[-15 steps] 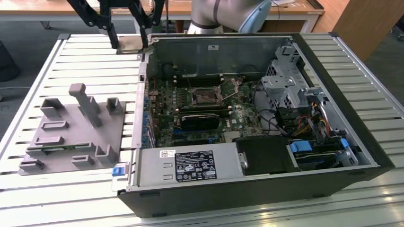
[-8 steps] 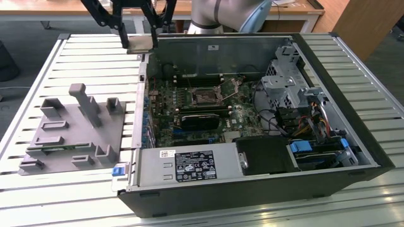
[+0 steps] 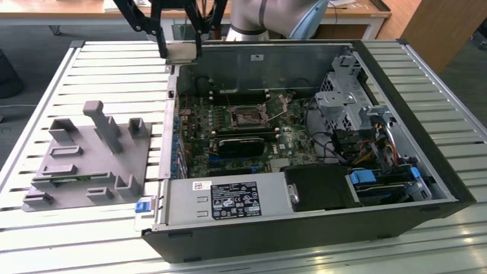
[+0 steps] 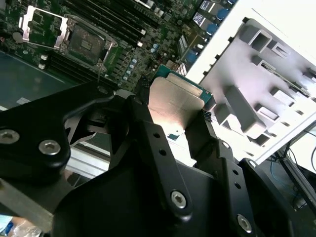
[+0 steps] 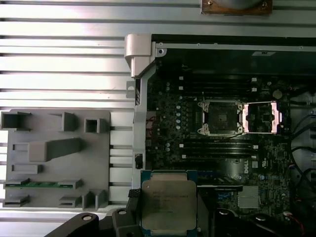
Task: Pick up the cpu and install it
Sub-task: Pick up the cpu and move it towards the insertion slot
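Two black fingers (image 4: 148, 136) pinch the cpu (image 4: 175, 101) between them, one on each opposite edge. Your gripper (image 3: 180, 48) is clamped on the chip and carries it clear of every surface. The chip's silvery metal top shows in both wrist views. In the exterior view it hangs above the far corner of the open computer case (image 3: 304, 240), over the case wall on the exterior view's left.

At the exterior view's left, the grey plastic tray (image 3: 84, 165) lies flat on the slatted metal table (image 3: 106, 74), well apart from the held chip. A green memory stick (image 5: 42, 184) sits in one of its slots.

Past the case wall lies the motherboard (image 3: 202, 154). The dark socket (image 3: 247, 117) sits near its middle, well apart from the chip. In the first wrist view its metal load frame (image 5: 263, 117) is swung open to one side. Rows of memory slots (image 5: 217, 148) run just beside the socket.

Nearer the camera, a grey power supply (image 3: 228, 200) fills the front of the case. At the exterior view's right stand a metal drive cage (image 3: 343, 97) and a tangle of cables (image 3: 357, 154).
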Robot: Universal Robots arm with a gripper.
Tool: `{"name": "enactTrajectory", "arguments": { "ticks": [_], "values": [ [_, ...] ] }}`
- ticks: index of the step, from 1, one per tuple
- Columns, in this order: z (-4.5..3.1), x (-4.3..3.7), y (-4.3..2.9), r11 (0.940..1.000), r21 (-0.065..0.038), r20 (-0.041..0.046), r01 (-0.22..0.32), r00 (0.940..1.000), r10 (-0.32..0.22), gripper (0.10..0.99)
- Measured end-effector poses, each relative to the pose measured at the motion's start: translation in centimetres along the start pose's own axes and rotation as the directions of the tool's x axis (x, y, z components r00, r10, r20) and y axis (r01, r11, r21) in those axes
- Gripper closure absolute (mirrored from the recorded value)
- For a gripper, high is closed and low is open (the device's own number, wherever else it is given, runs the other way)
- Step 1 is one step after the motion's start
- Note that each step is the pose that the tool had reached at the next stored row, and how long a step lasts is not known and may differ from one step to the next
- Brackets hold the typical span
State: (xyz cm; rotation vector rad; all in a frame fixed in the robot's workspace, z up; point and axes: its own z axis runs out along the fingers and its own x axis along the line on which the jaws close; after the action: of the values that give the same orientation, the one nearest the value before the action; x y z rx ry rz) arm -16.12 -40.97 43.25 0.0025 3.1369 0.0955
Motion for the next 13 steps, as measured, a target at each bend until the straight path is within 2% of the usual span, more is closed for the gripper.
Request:
{"name": "enactTrajectory", "arguments": {
  "ticks": [13],
  "values": [
    [0.01, -2.50, 0.03, 1.0000, 0.000, 0.0000, 0.000, 1.0000, 0.000, 0.545]
  ]
}}
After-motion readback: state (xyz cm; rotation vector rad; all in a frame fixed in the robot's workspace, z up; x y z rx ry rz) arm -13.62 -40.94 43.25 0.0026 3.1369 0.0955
